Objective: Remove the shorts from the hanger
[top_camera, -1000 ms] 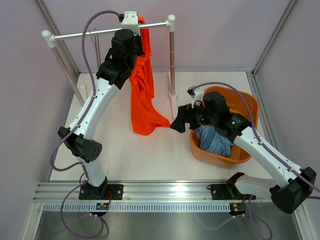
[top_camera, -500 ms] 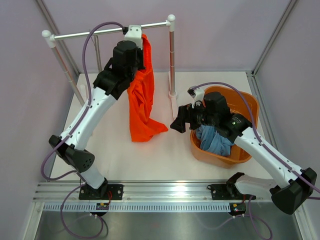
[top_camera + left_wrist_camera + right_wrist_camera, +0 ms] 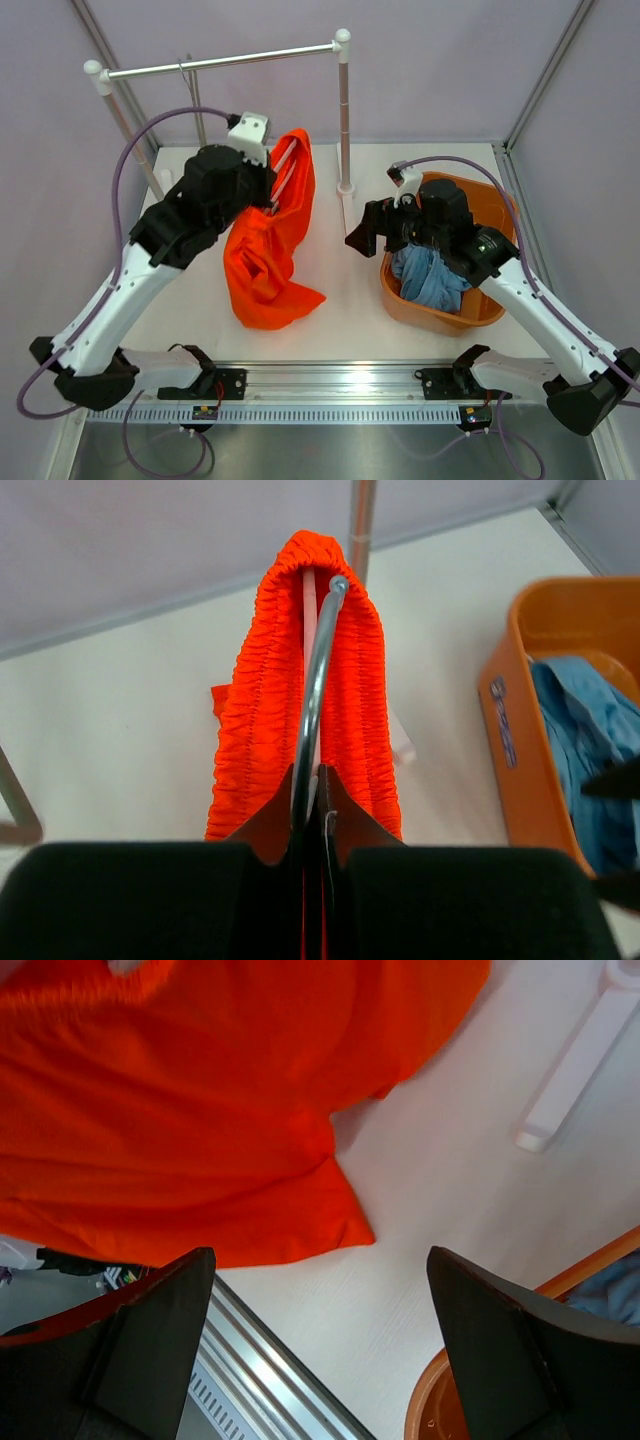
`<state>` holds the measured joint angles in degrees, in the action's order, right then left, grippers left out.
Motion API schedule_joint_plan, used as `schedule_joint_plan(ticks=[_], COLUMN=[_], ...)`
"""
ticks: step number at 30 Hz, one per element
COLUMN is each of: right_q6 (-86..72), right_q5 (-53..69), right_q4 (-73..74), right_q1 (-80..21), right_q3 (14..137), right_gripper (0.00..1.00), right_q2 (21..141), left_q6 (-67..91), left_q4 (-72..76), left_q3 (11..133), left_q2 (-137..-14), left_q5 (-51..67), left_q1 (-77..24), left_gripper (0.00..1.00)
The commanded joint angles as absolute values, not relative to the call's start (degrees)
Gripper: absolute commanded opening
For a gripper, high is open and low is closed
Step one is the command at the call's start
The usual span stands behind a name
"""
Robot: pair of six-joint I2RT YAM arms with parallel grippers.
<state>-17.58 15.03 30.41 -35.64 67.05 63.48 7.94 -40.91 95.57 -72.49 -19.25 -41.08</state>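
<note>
The left gripper (image 3: 310, 795) is clamping the hanger (image 3: 318, 670), and the orange shorts (image 3: 265, 250) are draping from it left of the basket (image 3: 500, 205), long axis slanting downward. The right gripper (image 3: 362, 232), jaws wide and empty, is facing them from the basket's left side.

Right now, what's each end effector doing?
Left end effector: closed on the hanger, orange shorts hanging on it.
Right end effector: open, holding nothing.
</note>
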Motion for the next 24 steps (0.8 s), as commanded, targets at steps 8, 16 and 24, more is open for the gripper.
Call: schedule_joint_plan(ticks=[8,16,24], right_q6=[-25.66,-27.07,-29.09], right_q5=[13.63,2.82,0.27], right_q4=[25.76,27.25,28.83], right_q1=[-36.73,-48.42,-50.45], right_q3=[72.07,78.48,82.09], right_gripper=[0.90,0.89,0.86], right_q2=[65.12,73.73,77.25], left_q6=[12.56,12.66,13.27], left_q4=[-40.26,-38.76,-38.67], left_q3=[79.90,74.00,72.33], left_q2=[-54.50,-50.28,-48.34], left_q5=[-11.52,-7.21,-4.93], left_q1=[-49.13,-49.57,-49.75], left_gripper=[0.00,0.00,0.00])
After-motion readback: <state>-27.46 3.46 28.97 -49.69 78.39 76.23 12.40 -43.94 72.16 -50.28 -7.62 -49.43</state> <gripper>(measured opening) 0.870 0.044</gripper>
